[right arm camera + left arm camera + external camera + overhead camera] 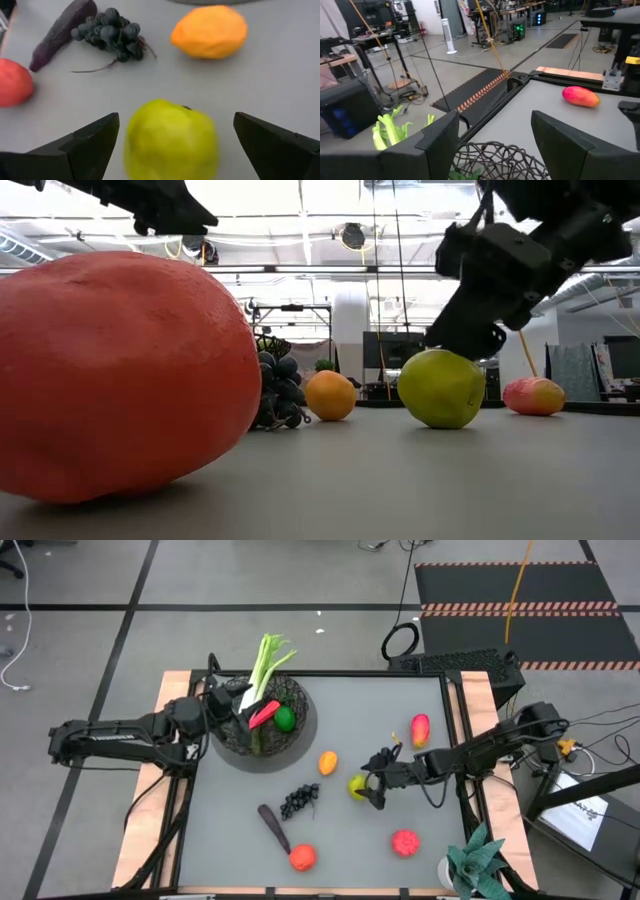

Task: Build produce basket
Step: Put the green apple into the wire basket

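- Right gripper (172, 145) is spread wide and empty, the yellow-green apple (171, 139) squarely between its fingers.
- Basket (300, 730) lies at ten o'clock from the apple.
- Left gripper (492, 145), open and empty, hovers over the basket.

A spiky teal plant (478, 862) stands at the desk's (430, 720) near right corner, well in front of the right jaws. A black ribbed floor mat (520, 600) with striped edges lies beyond the desk, past the left jaws.

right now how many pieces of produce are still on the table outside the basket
7: mango far right, orange centre, apple at the right tool, grapes, eggplant, two pink-red fruits near.
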Available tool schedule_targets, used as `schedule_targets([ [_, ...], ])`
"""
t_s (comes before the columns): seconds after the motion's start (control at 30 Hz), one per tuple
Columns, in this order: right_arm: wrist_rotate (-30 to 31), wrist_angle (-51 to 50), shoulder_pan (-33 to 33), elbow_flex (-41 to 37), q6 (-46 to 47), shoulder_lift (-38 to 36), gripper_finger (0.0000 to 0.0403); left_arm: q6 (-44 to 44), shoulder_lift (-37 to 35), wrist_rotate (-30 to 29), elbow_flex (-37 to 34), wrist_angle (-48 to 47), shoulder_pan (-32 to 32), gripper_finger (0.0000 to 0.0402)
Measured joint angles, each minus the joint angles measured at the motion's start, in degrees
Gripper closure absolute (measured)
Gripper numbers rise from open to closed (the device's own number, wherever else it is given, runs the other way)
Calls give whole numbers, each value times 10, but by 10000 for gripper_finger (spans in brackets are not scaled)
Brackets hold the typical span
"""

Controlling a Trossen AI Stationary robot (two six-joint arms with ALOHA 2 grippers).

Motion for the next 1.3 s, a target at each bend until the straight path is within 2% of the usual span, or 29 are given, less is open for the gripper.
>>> schedule_targets([
  [0.1,-31,-1,-12,0,28,16,14,0,4,0,0,-1,4,153],
  [0.3,-41,-1,-25,0,23,43,18,2,27,1,1,26,4,153],
  [0.57,-65,2,-32,0,-7,42,84,11,46,1,1,41,4,153],
  [0.67,-66,14,-32,0,-39,39,89,8,46,2,1,41,4,153],
  [0.8,-59,52,-33,0,-128,10,75,-10,46,3,1,27,-1,153],
  [1.0,-4,118,-33,0,-270,-38,75,-61,46,8,1,-25,-21,153],
  [1.13,28,175,-33,0,-398,-49,76,-94,45,18,0,-63,-39,153],
  [1.3,29,244,-33,0,-580,-48,76,-148,45,47,0,-104,-71,153],
])
